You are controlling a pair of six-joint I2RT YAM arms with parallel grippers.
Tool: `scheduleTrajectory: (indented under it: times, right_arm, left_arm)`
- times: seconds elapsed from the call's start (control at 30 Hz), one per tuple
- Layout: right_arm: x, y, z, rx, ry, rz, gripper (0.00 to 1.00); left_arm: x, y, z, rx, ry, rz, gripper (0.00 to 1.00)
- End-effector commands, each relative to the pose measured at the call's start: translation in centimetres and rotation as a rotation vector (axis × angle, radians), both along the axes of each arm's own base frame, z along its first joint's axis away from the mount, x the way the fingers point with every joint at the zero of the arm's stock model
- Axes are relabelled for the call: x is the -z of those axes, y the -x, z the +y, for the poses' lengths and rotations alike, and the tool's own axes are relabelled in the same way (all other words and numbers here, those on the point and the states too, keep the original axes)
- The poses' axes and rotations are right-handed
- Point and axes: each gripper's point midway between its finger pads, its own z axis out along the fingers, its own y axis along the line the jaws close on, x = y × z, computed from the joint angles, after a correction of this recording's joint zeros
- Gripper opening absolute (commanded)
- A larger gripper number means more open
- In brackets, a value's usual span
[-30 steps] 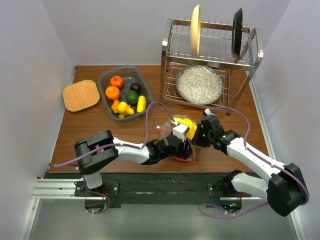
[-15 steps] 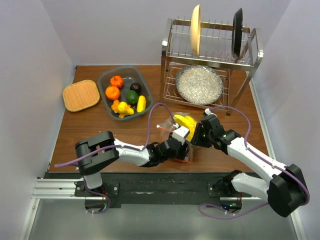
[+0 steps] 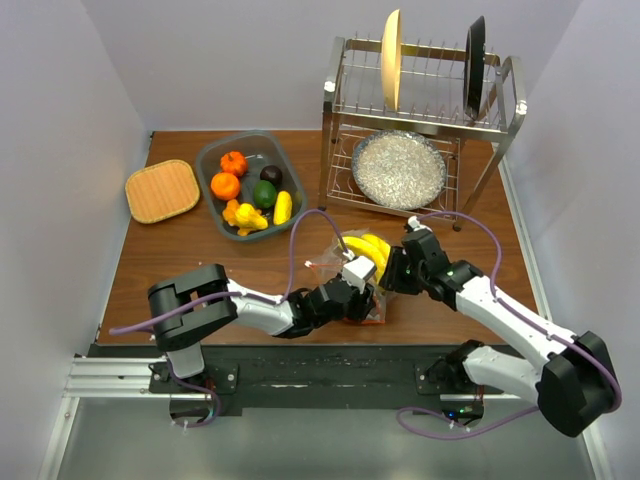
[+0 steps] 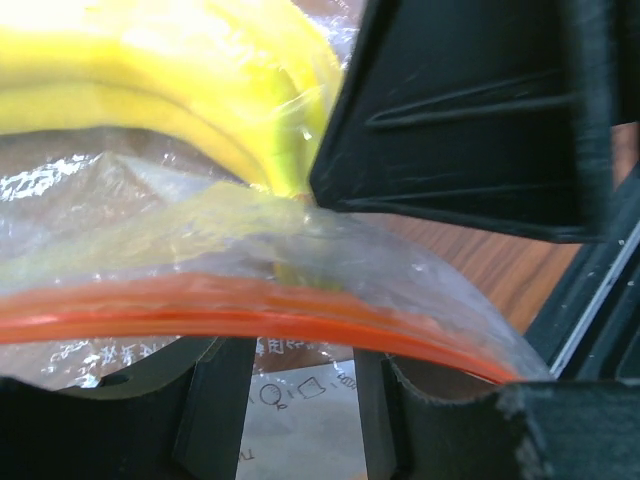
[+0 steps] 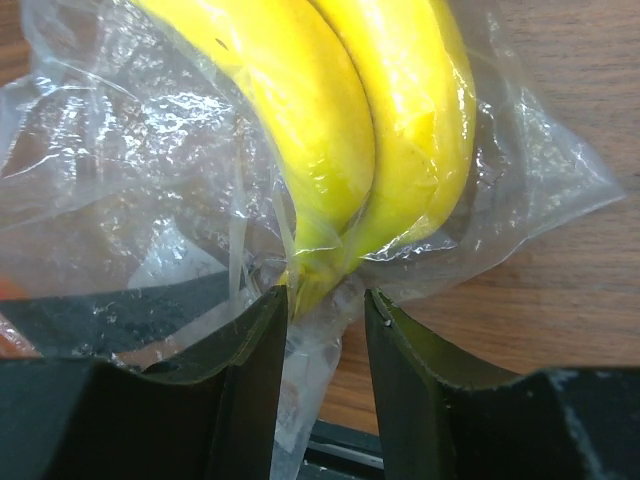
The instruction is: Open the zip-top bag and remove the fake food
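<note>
Low in the middle of the overhead view, both arms meet over the bag [image 3: 327, 262], which lies on the brown table [image 3: 200, 260] a little below the dish rack [image 3: 340, 110]. A bunch of yellow bananas [image 3: 366, 248] sits inside it, showing through the clear plastic.

The right pincer [image 5: 318, 300] comes in from the right of the frame. From its own camera its two fingers [image 5: 250, 380] are drawn close, with the stem end of the bananas and a fold of the crinkly plastic between them, so it is still closing on the bag at that end.

The left pincer [image 4: 303, 360] reaches in from the lower left. In its camera the orange zip strip [image 4: 250, 320] curves across the lower part of the frame, right over its fingertips, and printed plastic fills the gap between them. I cannot tell whether it is gripping.

At the upper left of the overhead view, well apart from the bag, a grey tub [image 3: 215, 150] holds more toy fruit [image 3: 225, 185] in orange, yellow, green and dark brown. A square woven mat [image 3: 162, 190] lies just left of it. A glittery plate [image 3: 398, 168] rests in the rack's lower tier.
</note>
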Motion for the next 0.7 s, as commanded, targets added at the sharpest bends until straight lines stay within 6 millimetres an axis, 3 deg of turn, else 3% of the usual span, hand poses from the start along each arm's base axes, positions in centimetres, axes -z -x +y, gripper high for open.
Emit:
scheduleTrajectory:
  times: [0.0,0.07,0.1,0.27,0.47,0.57,0.67]
  right_arm:
    - [-0.5,-1.0,0.7,-0.008,-0.007,-0.026,0.38]
    - [-0.6,-1.3,0.7,-0.005,0.0,-0.034,0.32]
    - [-0.9,-1.5,0.6,-0.003,0.003,-0.045,0.24]
    - [-2.2,-1.9,-0.7,0.01,0.068,-0.078,0.0]
    - [-4.1,-1.8,-1.6,0.019,0.098,-0.117,0.0]
    - [-3.7,-1.3,-1.5,0.01,0.087,-0.1,0.0]
    - [-2.3,-0.8,-2.0,0.014,0.109,-0.073,0.0]
  left_arm:
    - [-2.8,0.1,-1.1,0.034,0.11,-0.056,0.47]
    - [-2.5,0.2,-1.1,0.036,0.106,-0.051,0.47]
    - [-2.4,0.2,-1.0,0.036,0.102,-0.049,0.47]
    - [-1.9,0.3,-0.8,0.029,0.095,-0.041,0.46]
    - [-1.5,0.1,-0.7,0.017,0.089,-0.036,0.45]
    - [-1.9,0.1,-0.9,0.018,0.104,-0.041,0.46]
    - [-2.1,0.2,-1.4,0.034,0.11,-0.043,0.55]
